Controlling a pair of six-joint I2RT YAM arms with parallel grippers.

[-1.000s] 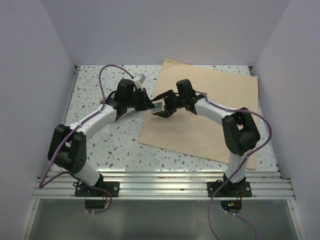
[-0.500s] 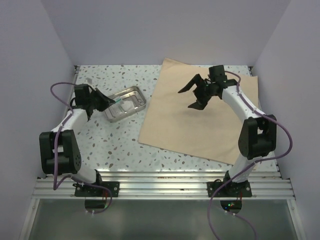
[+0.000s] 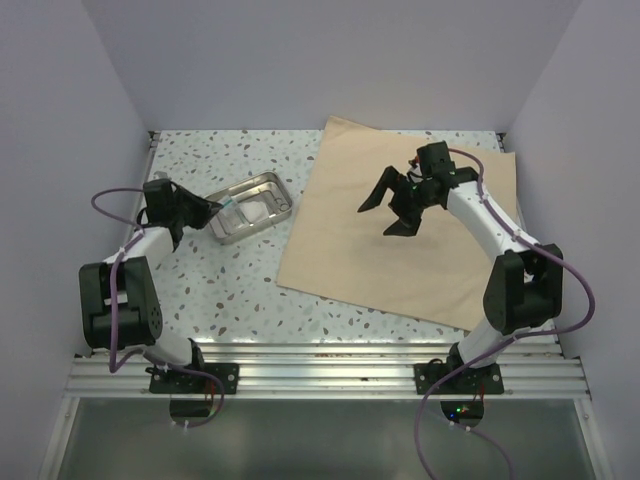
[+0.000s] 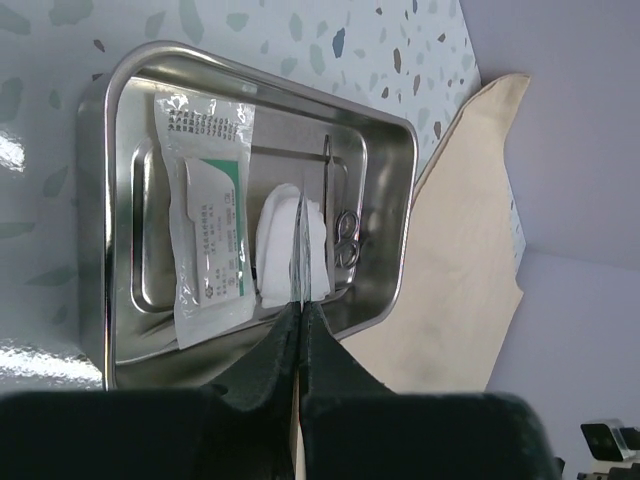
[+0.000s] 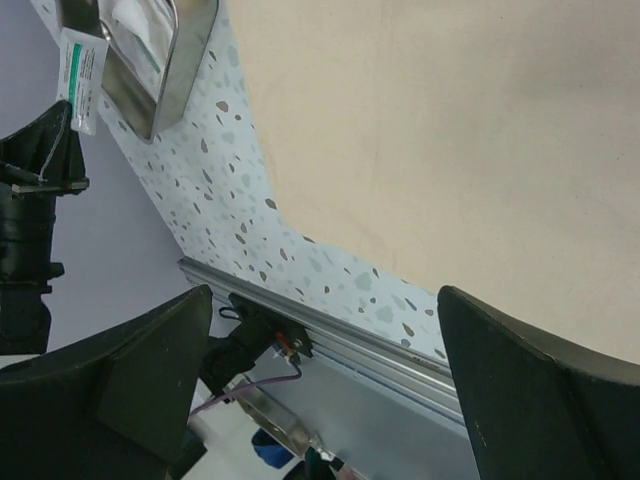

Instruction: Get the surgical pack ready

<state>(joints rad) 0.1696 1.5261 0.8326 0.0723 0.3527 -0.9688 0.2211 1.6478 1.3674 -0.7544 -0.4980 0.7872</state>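
The tan wrap sheet [image 3: 410,235] lies flat on the right half of the table; it also shows in the right wrist view [image 5: 450,150]. The shiny metal tray [image 3: 222,228] sits left of it, holding a printed sealed packet [image 4: 210,220], white gauze [image 4: 280,240] and small scissors [image 4: 345,225]. My left gripper [image 3: 207,210] is at the tray's left end, shut on a thin sealed packet [image 4: 300,255] seen edge-on over the tray [image 4: 400,200]. My right gripper [image 3: 392,208] is open and empty, held above the sheet's middle.
Grey walls close in the left, back and right. An aluminium rail [image 3: 320,360] runs along the near edge and also shows in the right wrist view [image 5: 330,320]. Speckled tabletop [image 3: 230,290] lies in front of the tray.
Both arms pulled apart from the middle, uncovering the tray. My left gripper moved to the tray's left end with a thin packet. My right gripper moved right over the sheet, still open.
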